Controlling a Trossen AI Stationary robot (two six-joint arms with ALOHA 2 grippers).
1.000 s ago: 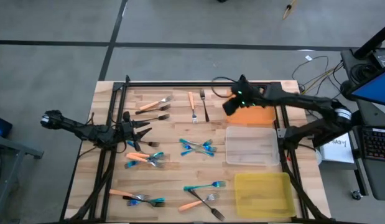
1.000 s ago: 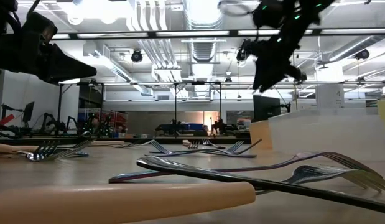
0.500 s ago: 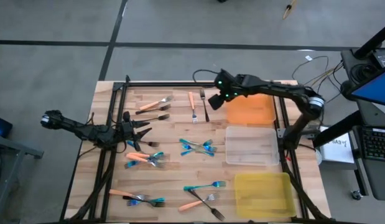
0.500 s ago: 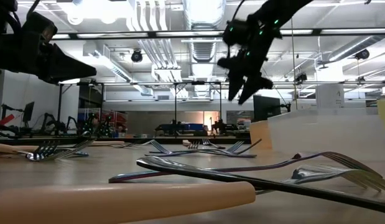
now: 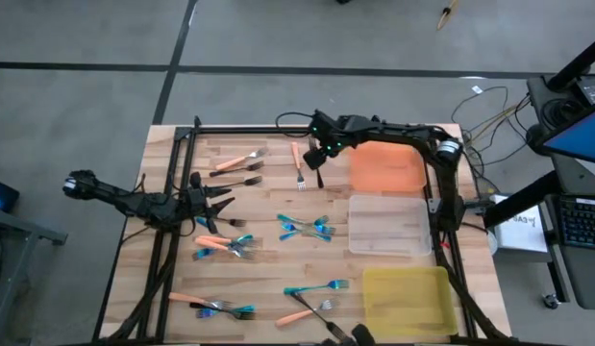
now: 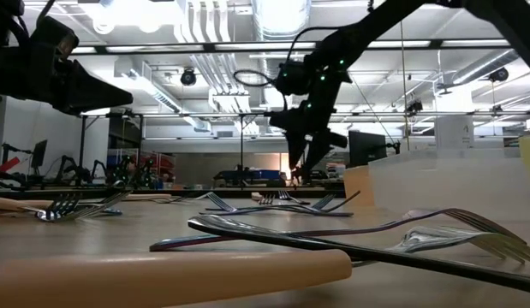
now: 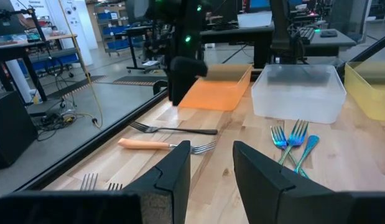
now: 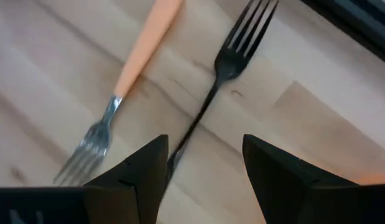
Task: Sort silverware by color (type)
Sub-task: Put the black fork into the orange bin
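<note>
My right pincer is hanging over the far part of the table, its fingers standing about half open and holding nothing. Just under it a black fork and an orange fork are lying side by side on the wood, near the orange tray. My left pincer is waiting near the left side, partly open and empty. The other forks are lying in small groups over the table, none in the clear tray or the yellow tray.

Orange tray, clear tray, yellow tray, wooden table
</note>
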